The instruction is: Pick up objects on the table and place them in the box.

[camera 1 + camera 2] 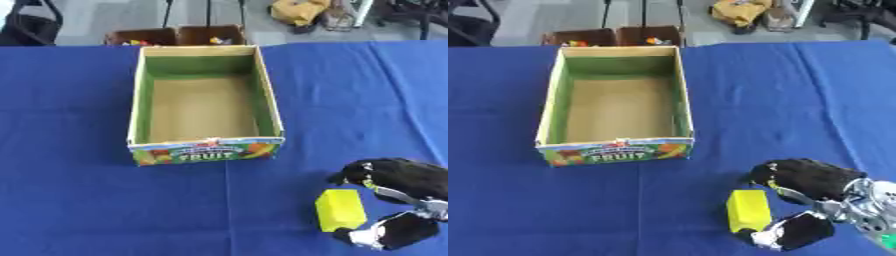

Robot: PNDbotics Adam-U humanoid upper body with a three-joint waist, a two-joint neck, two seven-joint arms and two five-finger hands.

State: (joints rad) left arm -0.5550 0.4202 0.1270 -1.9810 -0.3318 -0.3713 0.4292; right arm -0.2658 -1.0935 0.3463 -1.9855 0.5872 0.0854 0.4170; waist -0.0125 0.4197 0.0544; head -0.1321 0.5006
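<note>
A yellow block (340,210) lies on the blue table (79,190) at the lower right. My right hand (807,180) comes in from the right edge, its fingers spread on either side of the block: the black fingers (359,172) just behind it and the thumb (385,234) at its near right corner. The hand is open around the block and the block rests on the cloth. The open cardboard box (206,145) with a green inside and a FRUIT label stands in the middle, with nothing in it. My left hand is out of sight.
Past the table's far edge stand two brown bins (175,36) with small coloured things inside. A yellow bag (300,11) and chair legs are on the floor beyond. Blue cloth spreads left and right of the box.
</note>
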